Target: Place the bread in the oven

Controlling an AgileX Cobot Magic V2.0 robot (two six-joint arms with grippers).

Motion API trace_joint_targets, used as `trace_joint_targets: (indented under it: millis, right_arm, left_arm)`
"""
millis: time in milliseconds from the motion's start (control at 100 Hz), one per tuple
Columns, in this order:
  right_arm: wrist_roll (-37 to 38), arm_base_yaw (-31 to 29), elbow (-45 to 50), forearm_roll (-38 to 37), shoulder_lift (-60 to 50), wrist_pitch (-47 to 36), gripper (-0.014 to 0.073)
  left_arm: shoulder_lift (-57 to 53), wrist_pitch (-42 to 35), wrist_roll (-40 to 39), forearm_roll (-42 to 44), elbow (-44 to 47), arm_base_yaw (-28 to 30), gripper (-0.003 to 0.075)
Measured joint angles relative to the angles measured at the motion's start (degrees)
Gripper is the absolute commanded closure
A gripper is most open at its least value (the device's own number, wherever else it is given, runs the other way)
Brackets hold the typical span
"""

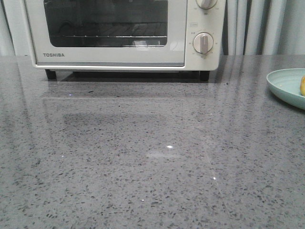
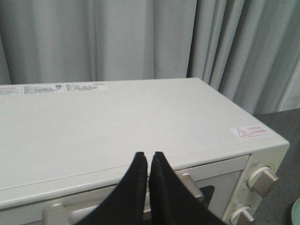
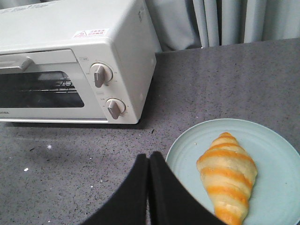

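bread (image 3: 228, 180) on pale blue plate (image 3: 276, 145), just beside my right pincer (image 3: 149, 159) | both pincers pressed together | left pincer (image 2: 148, 158) above closed oven (image 2: 117, 126)

A glossy grey speckled tabletop (image 1: 143, 167) catches small glints of light; pale grey curtains (image 2: 140, 42) hang behind.

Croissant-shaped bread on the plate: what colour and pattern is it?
Golden-yellow croissant-shaped bread with orange-brown stripes across it; clearest in the right wrist view.
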Motion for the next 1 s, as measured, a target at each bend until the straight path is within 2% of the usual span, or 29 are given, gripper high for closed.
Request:
trace_joint_targets:
  millis: [330,570,870,1000]
  right_arm:
    - [0.0,0.0,0.0,0.0,0.0,0.7,0.0641]
    - [-0.1,0.0,0.0,0.0,0.0,1.5,0.0641]
    - [-0.1,0.0,0.0,0.1,0.0,1.7,0.0641]
    - [0.0,0.0,0.0,0.1,0.0,1.7,0.0641]
  left_arm:
    - [7.5,-2.1,0.0,-0.3,-1.3,0.3,0.0741]
    - [9.2,-3.0,0.0,-1.5,-1.4,3.3,0.0741]
    - [10.2,-3.0,0.1,-3.7,-1.3,3.2,0.0741]
    - [9.0,-4.9,0.1,-5.3,1.6,3.2,0.0741]
